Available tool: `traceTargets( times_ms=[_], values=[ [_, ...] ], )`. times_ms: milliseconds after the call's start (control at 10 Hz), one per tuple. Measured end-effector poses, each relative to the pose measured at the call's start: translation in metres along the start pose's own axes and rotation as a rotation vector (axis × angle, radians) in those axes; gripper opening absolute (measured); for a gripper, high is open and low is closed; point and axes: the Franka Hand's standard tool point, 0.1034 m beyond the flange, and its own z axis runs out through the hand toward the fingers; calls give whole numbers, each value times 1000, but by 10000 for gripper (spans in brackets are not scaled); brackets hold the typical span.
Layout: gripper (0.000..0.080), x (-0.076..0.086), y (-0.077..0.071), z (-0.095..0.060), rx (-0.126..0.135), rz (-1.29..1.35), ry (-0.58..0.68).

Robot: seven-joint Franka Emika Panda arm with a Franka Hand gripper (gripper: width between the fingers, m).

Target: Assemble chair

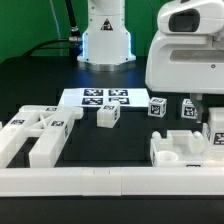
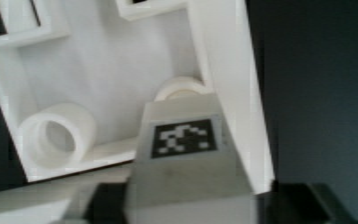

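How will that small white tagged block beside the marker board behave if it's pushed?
The small block looks squat and flat-sided, so it would probably slide rather than roll or tip. Its glossy plastic surface suggests it may slip easily on the dark table. It looks rigid and is likely light.

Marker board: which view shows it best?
Exterior view. The marker board lies flat mid-table, several tags visible. The wrist view shows none of it, only chair parts close up.
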Motion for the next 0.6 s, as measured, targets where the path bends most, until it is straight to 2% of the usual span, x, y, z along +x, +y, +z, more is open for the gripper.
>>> traceTargets(
  times_ms=[400, 600],
  values=[
    [288, 0, 0, 0, 0, 28, 0],
    [288, -3, 0, 0, 1, 193, 41]
  ],
)
